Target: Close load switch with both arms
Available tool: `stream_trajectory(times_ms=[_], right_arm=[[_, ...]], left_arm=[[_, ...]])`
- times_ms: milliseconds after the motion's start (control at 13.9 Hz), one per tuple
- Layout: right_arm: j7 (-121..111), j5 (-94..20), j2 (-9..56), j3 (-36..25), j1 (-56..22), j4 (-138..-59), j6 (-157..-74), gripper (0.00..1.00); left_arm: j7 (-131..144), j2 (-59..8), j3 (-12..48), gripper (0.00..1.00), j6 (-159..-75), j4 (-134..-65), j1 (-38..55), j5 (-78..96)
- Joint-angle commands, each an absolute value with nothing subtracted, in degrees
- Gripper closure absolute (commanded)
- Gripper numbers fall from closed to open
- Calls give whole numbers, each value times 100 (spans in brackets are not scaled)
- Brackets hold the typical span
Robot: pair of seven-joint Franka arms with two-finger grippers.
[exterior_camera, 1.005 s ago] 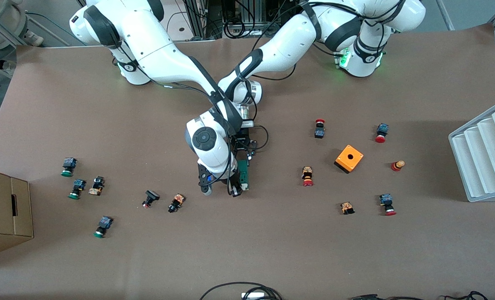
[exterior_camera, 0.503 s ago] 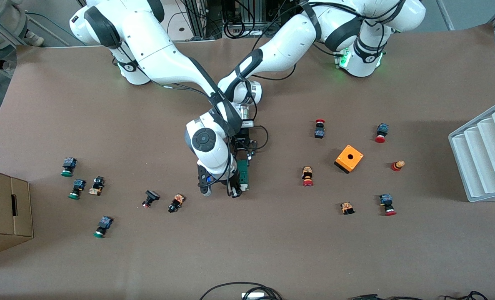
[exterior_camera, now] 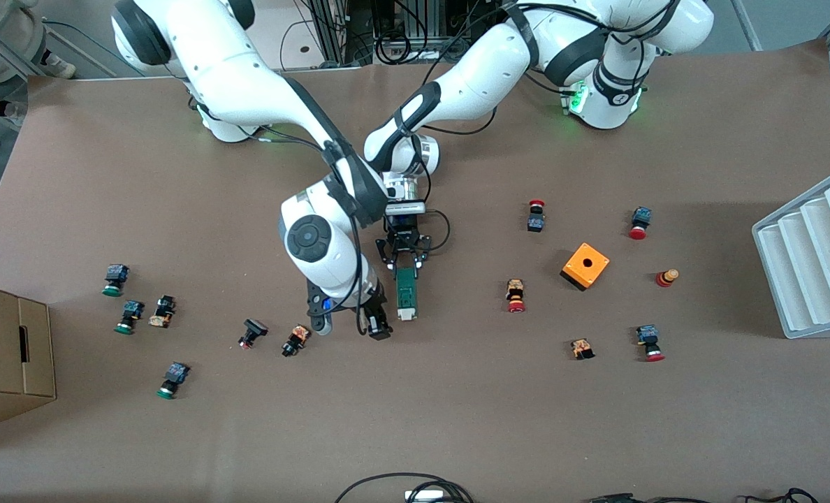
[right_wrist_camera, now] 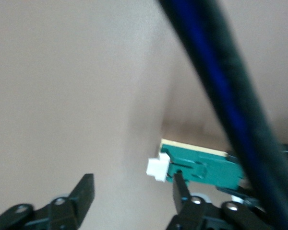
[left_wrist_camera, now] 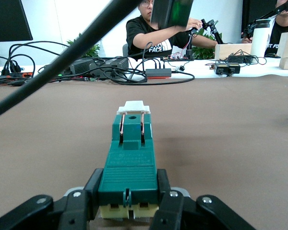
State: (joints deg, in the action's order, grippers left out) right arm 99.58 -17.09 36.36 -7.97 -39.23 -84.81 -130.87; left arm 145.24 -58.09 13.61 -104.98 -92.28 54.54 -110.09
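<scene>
Front view: the load switch (exterior_camera: pixel 406 295) lies mid-desk, its long axis running toward the front camera, white block at the nearer end. The left end effector (exterior_camera: pixel 404 263) pinches the switch's end farther from the camera, fingers pressed against its sides. The right end effector (exterior_camera: pixel 376 327) sits just beside the white-block end, toward the right arm's end of the desk, apart from the switch. An orange box (exterior_camera: pixel 585 265) with a hole, and a grey slotted tray (exterior_camera: pixel 813 255) whose slots look empty, lie toward the left arm's end; a cardboard box (exterior_camera: pixel 6 353) is at the right arm's end.

Left wrist view: the left end effector (left_wrist_camera: pixel 128 203) clamps the green body, and the white block (left_wrist_camera: pixel 133 107) sits at the free end.

Right wrist view: the right end effector (right_wrist_camera: pixel 134 194) is spread, with the white block (right_wrist_camera: pixel 157 169) near one finger, not between them. Any next push on the block would run along the switch's long axis, toward the left end effector's grip.
</scene>
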Motion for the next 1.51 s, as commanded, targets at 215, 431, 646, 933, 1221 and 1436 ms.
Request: stream_trajectory(times_ms=[215, 431, 646, 933, 1221, 1436], right_arm=[[7590, -1767, 2199, -554, -3192, -8640, -10744, 0], [6376, -1723, 1610, -274, -2578, -8648, -9794, 0], [4865, -1416, 1170, -35, -1813, -8648, -8985, 0], [2896, -1047, 529, -35, -978, -8683, -8141, 0], [736, -563, 36, -35, -47, -8745, -7770, 0], [-586, -431, -359, -70, 535, -9078, -7874, 0]], left_arm=[[14545, -5827, 1380, 0, -10512, -9140, 5449, -11109], [14555, -5827, 1389, 0, -10512, -9176, 5449, -11083], [14502, -5775, 1538, 0, -10503, -9185, 5440, -10795], [14476, -5660, 1670, 0, -10494, -9185, 5449, -10425], [14449, -5415, 1837, 0, -10459, -9377, 5458, -10090], [14414, -5169, 1916, 0, -10441, -9518, 5458, -9915]])
